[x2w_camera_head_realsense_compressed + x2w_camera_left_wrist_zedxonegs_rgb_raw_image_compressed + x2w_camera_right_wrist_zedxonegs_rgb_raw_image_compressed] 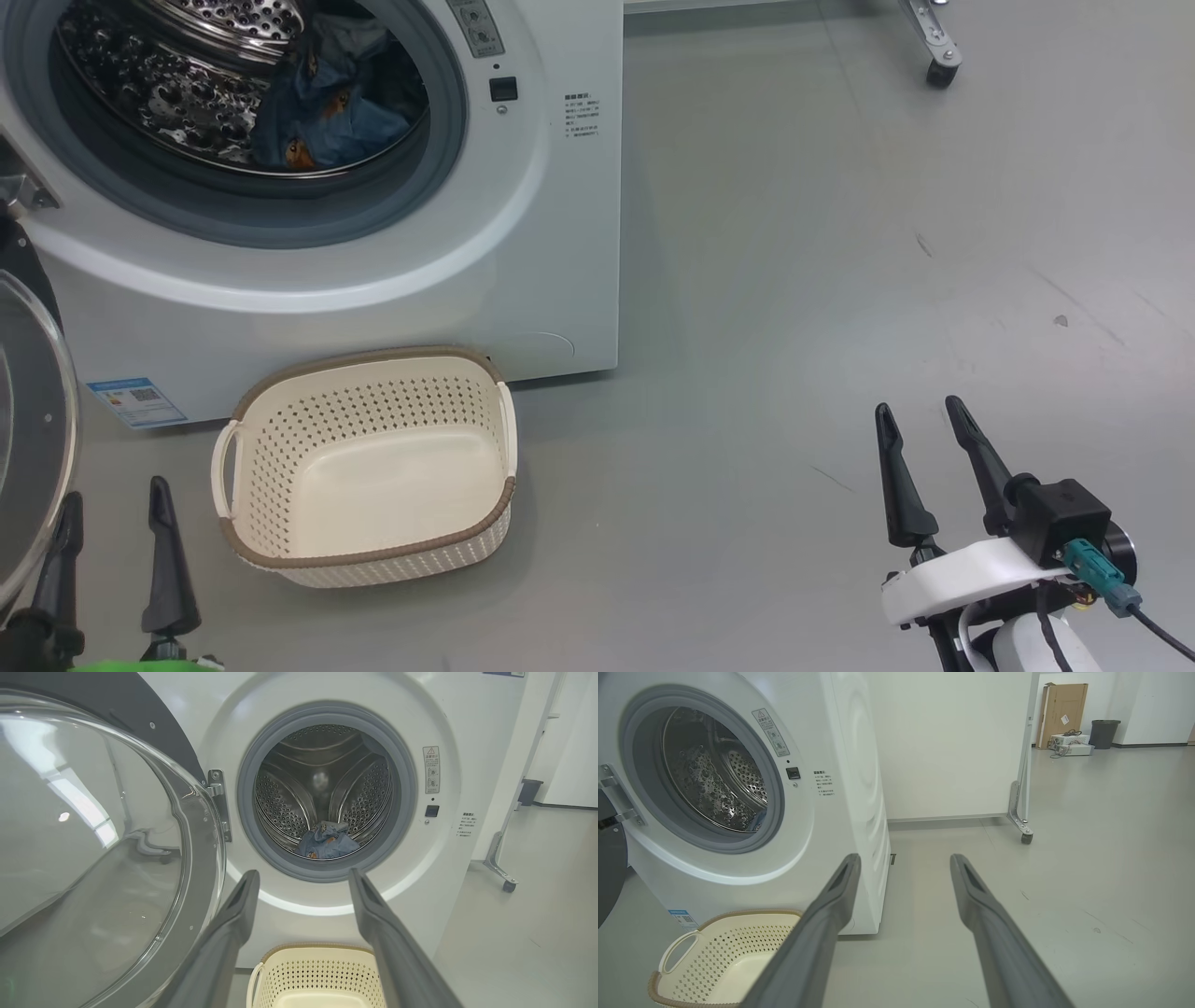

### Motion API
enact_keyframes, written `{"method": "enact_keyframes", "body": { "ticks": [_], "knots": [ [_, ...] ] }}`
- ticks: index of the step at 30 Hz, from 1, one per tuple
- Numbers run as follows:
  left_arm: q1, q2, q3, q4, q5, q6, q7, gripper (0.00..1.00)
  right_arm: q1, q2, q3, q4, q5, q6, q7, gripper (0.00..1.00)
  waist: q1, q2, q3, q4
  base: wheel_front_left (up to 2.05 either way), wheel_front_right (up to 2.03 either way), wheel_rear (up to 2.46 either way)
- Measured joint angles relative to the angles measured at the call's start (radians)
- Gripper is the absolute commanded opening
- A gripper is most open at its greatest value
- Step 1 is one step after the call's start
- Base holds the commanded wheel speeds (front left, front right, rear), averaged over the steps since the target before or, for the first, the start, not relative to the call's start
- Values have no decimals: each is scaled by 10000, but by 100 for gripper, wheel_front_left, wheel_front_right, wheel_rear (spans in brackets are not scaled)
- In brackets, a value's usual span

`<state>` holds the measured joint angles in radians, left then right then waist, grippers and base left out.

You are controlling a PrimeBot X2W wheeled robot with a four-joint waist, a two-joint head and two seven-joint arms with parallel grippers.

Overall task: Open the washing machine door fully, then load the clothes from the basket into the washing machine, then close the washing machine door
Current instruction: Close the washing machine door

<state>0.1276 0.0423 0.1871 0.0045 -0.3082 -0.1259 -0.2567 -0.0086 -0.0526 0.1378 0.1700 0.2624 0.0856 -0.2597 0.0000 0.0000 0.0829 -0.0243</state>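
Left gripper [116, 492], right gripper [918, 407]: low, jaws apart

The left gripper [116, 490] rises at the head view's lower left, its two long dark fingers pointing up, spread apart and holding nothing. The right gripper [918, 407] stands at the lower right on a white wrist [962, 569], fingers likewise parted and empty.

You have bright, even light: the smooth pale grey floor [794, 233] shines softly, and the cream perforated plastic basket [373, 411] casts a faint shadow on it. Bright patches glare on the round black-rimmed glass door [93, 812]; the perforated steel drum [159, 93] sparkles. Wrist views bow at their edges; long dark fingers [822, 933] look soft.
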Motion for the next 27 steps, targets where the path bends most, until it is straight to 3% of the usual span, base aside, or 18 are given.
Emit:
{"method": "enact_keyframes", "body": {
  "ticks": [20,27],
  "knots": [
    [-1,-4,-150,-36,-98,0,0,100,-1,36,-44,27,0,12,0,100,0,0,-107,122,-11,11,0],
    [4,-8,-631,165,-67,0,0,100,-1,38,-104,2,-48,12,0,100,0,0,-200,240,0,0,0]
  ]
}}
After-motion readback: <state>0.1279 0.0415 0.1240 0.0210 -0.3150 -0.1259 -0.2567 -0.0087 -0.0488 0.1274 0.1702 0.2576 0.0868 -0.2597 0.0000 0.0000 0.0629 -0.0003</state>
